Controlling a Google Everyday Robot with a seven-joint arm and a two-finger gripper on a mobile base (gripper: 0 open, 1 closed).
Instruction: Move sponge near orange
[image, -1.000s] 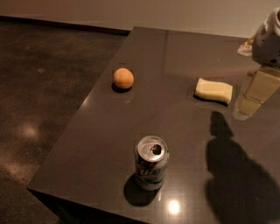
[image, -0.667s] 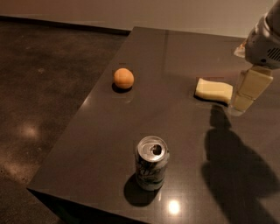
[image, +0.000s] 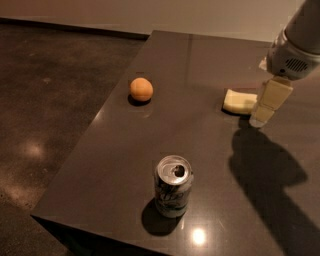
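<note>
The pale yellow sponge (image: 239, 101) lies flat on the dark table (image: 210, 60) at the right. The orange (image: 141, 89) sits on the table to the left of the sponge, about a third of the table's width away. My gripper (image: 264, 111) hangs down from the upper right, just to the right of the sponge, at its right end and partly in front of it. I cannot tell whether it touches the sponge. Its shadow falls on the table below it.
An open silver soda can (image: 172, 186) stands upright near the table's front edge. The table's left edge runs diagonally from the back to the front corner, with dark floor (image: 45, 100) beyond it. A wall runs along the back.
My gripper has moved left, closer to the sponge's right end. The sponge, orange and can have not moved.
</note>
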